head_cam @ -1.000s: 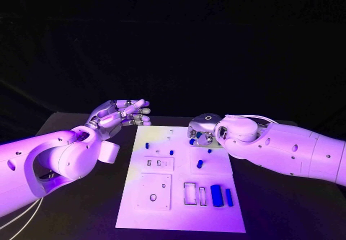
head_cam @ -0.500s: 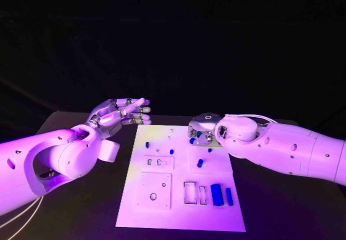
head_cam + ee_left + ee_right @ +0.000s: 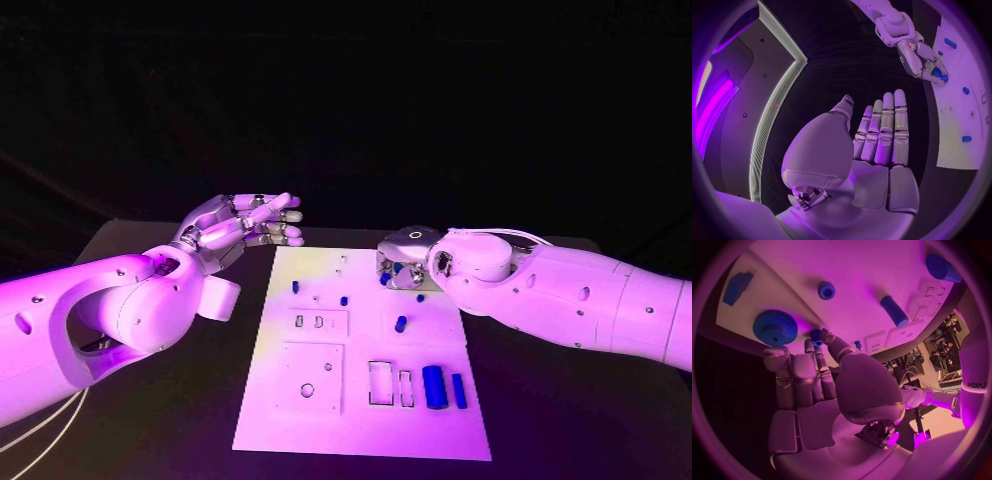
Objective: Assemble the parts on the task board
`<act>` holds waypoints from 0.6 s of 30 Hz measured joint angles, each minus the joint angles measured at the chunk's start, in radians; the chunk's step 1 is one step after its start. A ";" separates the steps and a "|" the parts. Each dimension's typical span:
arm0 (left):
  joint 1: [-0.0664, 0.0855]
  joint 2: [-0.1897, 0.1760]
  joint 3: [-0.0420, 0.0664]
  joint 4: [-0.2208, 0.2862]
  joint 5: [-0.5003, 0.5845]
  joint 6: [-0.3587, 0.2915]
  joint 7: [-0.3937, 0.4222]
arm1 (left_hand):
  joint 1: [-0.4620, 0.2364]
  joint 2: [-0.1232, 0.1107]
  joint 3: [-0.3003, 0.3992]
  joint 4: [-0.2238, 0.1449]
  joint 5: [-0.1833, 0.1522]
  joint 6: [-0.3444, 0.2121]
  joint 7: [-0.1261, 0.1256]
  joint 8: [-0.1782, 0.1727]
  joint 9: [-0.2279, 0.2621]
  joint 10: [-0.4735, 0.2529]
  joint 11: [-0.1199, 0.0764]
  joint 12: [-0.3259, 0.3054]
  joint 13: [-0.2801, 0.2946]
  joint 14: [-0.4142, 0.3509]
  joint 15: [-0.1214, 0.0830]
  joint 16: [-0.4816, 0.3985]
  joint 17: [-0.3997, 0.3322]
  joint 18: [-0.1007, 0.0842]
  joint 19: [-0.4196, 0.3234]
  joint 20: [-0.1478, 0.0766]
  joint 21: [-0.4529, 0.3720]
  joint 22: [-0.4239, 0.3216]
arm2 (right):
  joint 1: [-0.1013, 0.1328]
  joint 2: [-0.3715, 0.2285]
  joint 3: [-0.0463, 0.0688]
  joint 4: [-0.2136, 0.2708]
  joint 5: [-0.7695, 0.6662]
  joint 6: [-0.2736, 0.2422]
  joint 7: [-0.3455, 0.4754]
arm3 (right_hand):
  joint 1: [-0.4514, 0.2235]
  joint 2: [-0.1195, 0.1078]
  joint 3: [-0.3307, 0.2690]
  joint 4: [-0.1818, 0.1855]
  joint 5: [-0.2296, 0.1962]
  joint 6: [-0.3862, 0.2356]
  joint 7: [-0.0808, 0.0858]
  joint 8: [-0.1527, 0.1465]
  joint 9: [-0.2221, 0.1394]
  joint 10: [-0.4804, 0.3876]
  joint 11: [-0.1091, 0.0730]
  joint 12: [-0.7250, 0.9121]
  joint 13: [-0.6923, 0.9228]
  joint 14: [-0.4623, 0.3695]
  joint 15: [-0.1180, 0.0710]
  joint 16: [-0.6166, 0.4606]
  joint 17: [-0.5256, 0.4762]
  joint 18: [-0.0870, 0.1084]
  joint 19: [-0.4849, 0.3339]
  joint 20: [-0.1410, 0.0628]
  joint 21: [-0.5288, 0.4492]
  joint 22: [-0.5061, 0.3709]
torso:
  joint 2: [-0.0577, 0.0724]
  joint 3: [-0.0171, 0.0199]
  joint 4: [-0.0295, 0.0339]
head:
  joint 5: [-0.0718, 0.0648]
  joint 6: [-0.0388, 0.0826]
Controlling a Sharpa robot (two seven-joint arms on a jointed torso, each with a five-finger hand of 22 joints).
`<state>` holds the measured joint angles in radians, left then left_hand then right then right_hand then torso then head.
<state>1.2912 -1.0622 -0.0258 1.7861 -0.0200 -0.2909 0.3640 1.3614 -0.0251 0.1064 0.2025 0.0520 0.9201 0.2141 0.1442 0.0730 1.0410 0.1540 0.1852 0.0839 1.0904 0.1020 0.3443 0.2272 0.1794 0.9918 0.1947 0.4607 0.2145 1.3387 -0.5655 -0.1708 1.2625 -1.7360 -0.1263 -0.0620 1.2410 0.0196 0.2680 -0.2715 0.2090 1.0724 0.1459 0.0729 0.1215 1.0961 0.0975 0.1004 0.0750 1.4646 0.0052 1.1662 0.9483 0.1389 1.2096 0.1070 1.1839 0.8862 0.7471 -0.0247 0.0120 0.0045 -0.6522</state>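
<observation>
Task board (image 3: 361, 400), flat white plate mid-table in head view, right hand (image 3: 405, 262) over its far edge, left wrist view, left hand (image 3: 879, 135) flat, fingers straight, empty, right wrist view, fingertips (image 3: 822, 335) pinched small blue part (image 3: 816, 336) beside ridged blue gear (image 3: 775, 327).

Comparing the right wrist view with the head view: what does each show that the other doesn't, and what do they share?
Right wrist only: a blue gear beside the right hand's fingertips, which pinch a small blue part.

Head only: two upright blue blocks at the board's near end.

Both: the left hand, raised beside the task board, the right hand over the board's far end, and a blue cylinder lying on the board.
</observation>
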 measured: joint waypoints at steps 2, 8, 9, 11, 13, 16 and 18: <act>0.000 0.000 0.000 0.000 0.000 0.000 0.000 | 0.000 0.000 0.000 0.000 0.000 0.000 0.000 0.000 0.000 0.000 0.000 0.000 0.000 0.000 0.000 0.000 0.000 0.000 0.000 0.000 0.000 0.000 | -0.001 0.001 0.000 -0.001 0.000 0.001 0.000 | 0.000 0.000 0.006 0.000 0.000 0.000 0.000 0.000 0.000 0.000 0.000 0.004 0.000 0.000 0.000 0.004 0.001 0.000 0.000 0.000 0.003 0.000 | 0.000 0.0003 -0.0004 | 0.000 -0.002; 0.000 0.000 0.000 0.000 0.000 0.000 -0.002 | 0.000 0.000 0.000 0.000 0.000 0.000 0.000 0.000 0.000 0.000 0.000 0.000 0.000 0.000 0.000 0.000 0.000 0.000 0.000 0.000 0.000 0.000 | -0.002 0.001 0.001 -0.003 0.000 0.005 0.000 | 0.000 0.000 0.014 -0.001 0.000 0.000 0.000 0.000 0.001 0.000 0.000 0.005 -0.001 0.000 0.000 0.006 0.003 0.000 0.000 0.000 0.003 0.006 | 0.000 0.0009 -0.0006 | 0.001 -0.006; 0.000 0.000 0.000 0.000 0.000 0.000 -0.002 | 0.000 0.000 0.000 0.000 0.000 0.000 0.000 0.000 0.000 0.000 0.000 -0.001 0.000 0.000 0.000 0.000 0.000 0.000 0.000 0.000 0.000 0.000 | -0.002 0.001 0.001 -0.003 0.000 0.005 0.000 | 0.003 0.003 0.018 -0.002 0.000 0.003 0.002 0.000 0.002 0.000 0.000 0.008 -0.001 0.000 0.000 0.010 0.004 0.000 0.000 0.000 0.007 0.007 | 0.000 0.0011 -0.0007 | 0.001 -0.007; 0.000 0.000 0.000 0.000 0.000 0.000 -0.002 | 0.000 0.000 0.000 0.000 0.000 -0.003 0.003 0.000 0.000 0.000 0.000 -0.005 0.000 0.000 0.000 0.000 0.001 0.000 0.000 0.000 0.000 -0.001 | -0.003 0.001 0.001 -0.003 0.000 0.006 0.000 | 0.006 0.005 0.024 -0.003 0.000 0.007 0.000 0.000 0.003 0.000 0.000 0.010 -0.001 0.000 0.000 0.010 0.004 0.000 0.000 0.000 0.010 0.010 | 0.000 0.0012 -0.0009 | 0.001 -0.009; 0.000 0.000 0.000 0.000 0.000 0.000 -0.003 | 0.000 0.000 0.000 0.000 0.000 -0.004 0.004 0.000 0.000 0.000 0.000 -0.005 0.000 0.000 0.000 0.000 0.001 0.000 0.000 0.000 0.000 -0.001 | -0.003 0.000 0.001 -0.003 0.000 0.006 0.000 | 0.009 0.008 0.034 -0.003 0.000 0.007 0.000 0.000 0.004 0.004 -0.004 0.011 -0.002 0.000 0.000 0.015 0.008 0.000 0.000 0.000 0.011 0.015 | 0.000 0.0012 -0.0011 | 0.002 -0.009; 0.001 0.000 0.000 -0.001 0.000 0.000 -0.003 | 0.000 0.000 0.000 0.000 0.000 -0.004 0.004 0.000 0.000 0.000 0.000 -0.005 0.000 0.000 0.000 0.000 0.001 0.000 0.000 0.000 0.000 -0.001 | -0.003 0.000 0.001 -0.003 0.000 0.005 0.000 | 0.012 0.022 0.065 -0.004 -0.014 0.023 -0.001 -0.002 0.007 0.022 -0.008 0.021 -0.005 0.000 0.000 0.030 0.021 0.000 0.011 -0.003 0.026 0.035 | 0.000 0.0012 -0.0012 | 0.002 -0.009; 0.001 0.000 0.000 -0.001 0.000 0.000 -0.004 | 0.000 0.000 0.000 0.000 0.000 -0.004 0.004 0.000 0.000 0.000 0.000 -0.005 0.000 0.000 0.000 0.000 0.001 0.000 0.000 0.000 0.000 -0.001 | -0.003 -0.001 0.001 -0.003 0.000 0.004 0.000 | 0.012 0.026 0.086 -0.006 -0.016 0.031 -0.003 0.000 0.009 0.035 -0.010 0.026 -0.006 0.000 0.000 0.035 0.027 0.000 0.014 -0.007 0.032 0.046 | 0.000 0.0012 -0.0012 | 0.002 -0.009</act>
<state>1.2917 -1.0621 -0.0258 1.7849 -0.0199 -0.2908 0.3602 1.3615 -0.0251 0.1065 0.2025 0.0520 0.9163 0.2178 0.1442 0.0731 1.0410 0.1540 0.1800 0.0840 1.0904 0.1020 0.3443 0.2280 0.1794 0.9918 0.1947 0.4608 0.2135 1.3354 -0.5663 -0.1700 1.2596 -1.7359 -0.1222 -0.0616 1.2533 0.0453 0.3541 -0.2770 0.1928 1.1038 0.1433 0.0725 0.1308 1.1314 0.0873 0.1259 0.0694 1.4646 0.0052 1.2013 0.9757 0.1390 1.2241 0.1001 1.2161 0.9321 0.7472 -0.0236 0.0108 0.0061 -0.6616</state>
